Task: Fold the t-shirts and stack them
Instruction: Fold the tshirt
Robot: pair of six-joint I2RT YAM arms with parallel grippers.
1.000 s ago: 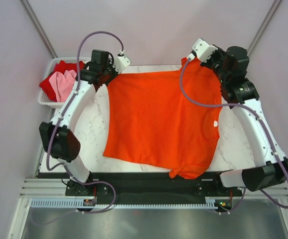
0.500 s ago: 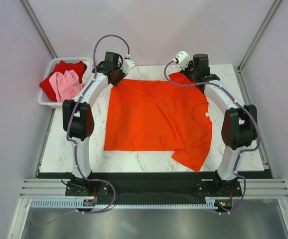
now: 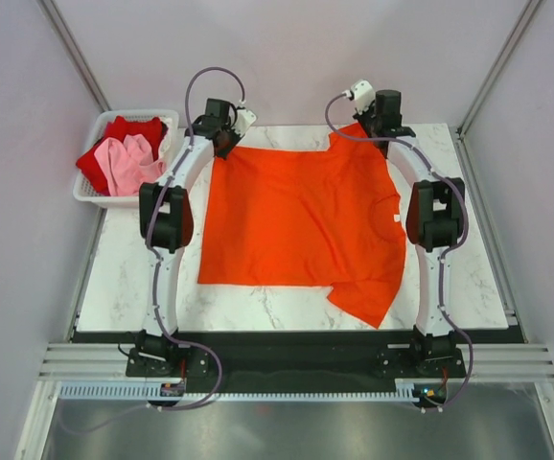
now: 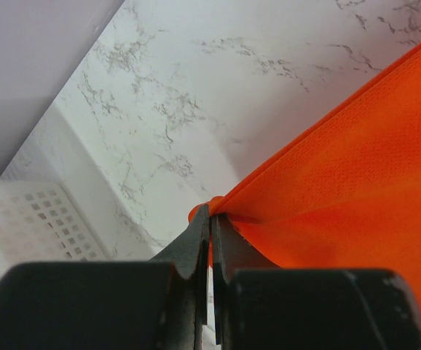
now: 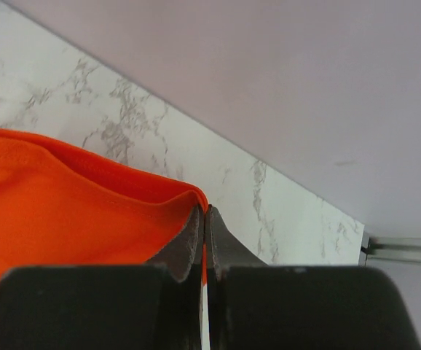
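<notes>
T-shirts sit in two places, so start with what lies under them. The white marble-patterned table (image 3: pixel 133 278) with grey veins fills the middle of the top view. Pale lilac walls (image 3: pixel 296 57) close it in at 9, 12 and 3 o'clock, and a metal rail (image 3: pixel 277 362) runs along 6 o'clock, where the arm bases are bolted. A white slatted plastic basket (image 3: pixel 90 196) stands at 10 o'clock, on the table's far left corner.

Your left gripper (image 3: pixel 223 146) is at 11 o'clock. Its jaws are clamped tight on a corner of the orange-red short-sleeved cloth t-shirt (image 3: pixel 296 225), and the left wrist view shows a thin fold of cloth pinched between the tips, just above the marble. Your right gripper (image 3: pixel 373 129) is at 1 o'clock, clenched the same way on the far right corner of that shirt. In the right wrist view a stitched edge runs straight into the closed tips.

The orange-red shirt lies spread over the centre of the table, mostly flat with faint creases. Its far edge runs between the two grippers. The neck opening, with a small white tag, faces 3 o'clock. One sleeve points toward 5 o'clock, close to the near edge, and the straight hem side runs along 9 o'clock. In the basket a deeper red shirt (image 3: pixel 128 127) lies bunched, with a pale pink shirt (image 3: pixel 124 163) crumpled on top of it.
</notes>
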